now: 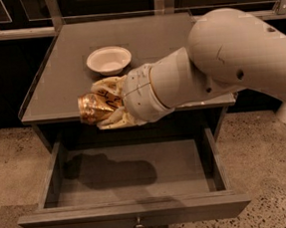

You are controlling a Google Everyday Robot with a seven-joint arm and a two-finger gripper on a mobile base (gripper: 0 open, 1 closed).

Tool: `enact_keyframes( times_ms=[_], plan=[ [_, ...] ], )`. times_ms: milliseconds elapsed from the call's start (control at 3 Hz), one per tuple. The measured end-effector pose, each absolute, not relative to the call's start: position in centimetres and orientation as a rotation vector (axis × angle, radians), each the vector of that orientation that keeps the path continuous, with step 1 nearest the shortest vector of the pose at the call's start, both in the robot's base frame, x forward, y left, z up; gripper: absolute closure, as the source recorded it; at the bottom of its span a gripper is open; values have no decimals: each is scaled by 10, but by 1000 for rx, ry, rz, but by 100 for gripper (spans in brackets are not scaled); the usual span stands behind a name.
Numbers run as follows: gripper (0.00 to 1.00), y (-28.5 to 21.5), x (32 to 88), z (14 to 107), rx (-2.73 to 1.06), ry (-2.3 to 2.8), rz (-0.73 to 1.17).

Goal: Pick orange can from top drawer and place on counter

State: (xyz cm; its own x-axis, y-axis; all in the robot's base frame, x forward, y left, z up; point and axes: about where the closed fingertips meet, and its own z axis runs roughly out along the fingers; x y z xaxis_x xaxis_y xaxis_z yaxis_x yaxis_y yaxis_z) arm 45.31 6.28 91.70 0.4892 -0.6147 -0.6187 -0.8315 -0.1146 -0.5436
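— where is the orange can (pixel 88 108)?
— the gripper (pixel 102 108) has it pinched between its fingers, lying sideways at the counter (pixel 60 88) front edge, above the open top drawer (pixel 133 174).
— and the white bowl (pixel 109 60)?
— on the counter, just behind the gripper.

The orange can (pixel 93 108) is held by the claw (pixel 104 105) above the front edge of the bench (pixel 56 93), before the bowl (pixel 109 60); the top drawer (pixel 133 177) lies open below.
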Motion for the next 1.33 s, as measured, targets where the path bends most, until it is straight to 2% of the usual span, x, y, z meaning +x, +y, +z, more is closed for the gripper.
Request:
enact_keyframes(
  times_ms=[333, 667, 1333],
  plan=[
    [100, 63, 454, 918, -1820, 1213, 295],
    [100, 35, 460, 917, -1813, 1221, 301],
    [100, -62, 484, 918, -1728, 1393, 188]
  ],
)
